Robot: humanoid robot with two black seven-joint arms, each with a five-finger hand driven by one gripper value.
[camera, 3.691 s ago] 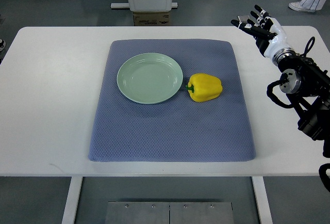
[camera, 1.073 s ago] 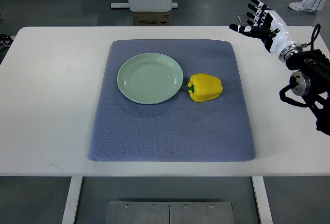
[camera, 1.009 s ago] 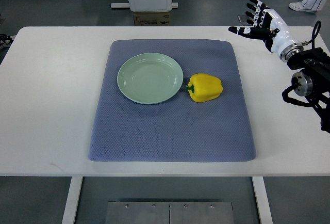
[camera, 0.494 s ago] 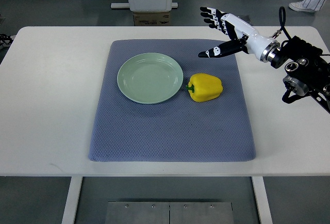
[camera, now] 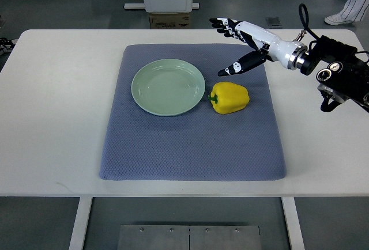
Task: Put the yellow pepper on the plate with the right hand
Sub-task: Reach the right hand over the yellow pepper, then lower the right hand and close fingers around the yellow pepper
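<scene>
The fingers (camera: 226,24) of the right hand (camera: 245,37) are spread apart and hold nothing, the thumb angled down toward the yellow pepper (camera: 229,97), which lies just below them on the blue mat (camera: 190,140), untouched. Left of the pepper, touching or nearly so, sits the green plate (camera: 168,87), bare. This looks like the reach step, before any grasp. The next move calls for lowering the hand over the pepper and closing around its body. The surface (camera: 57,106) spreads beyond the mat.
</scene>
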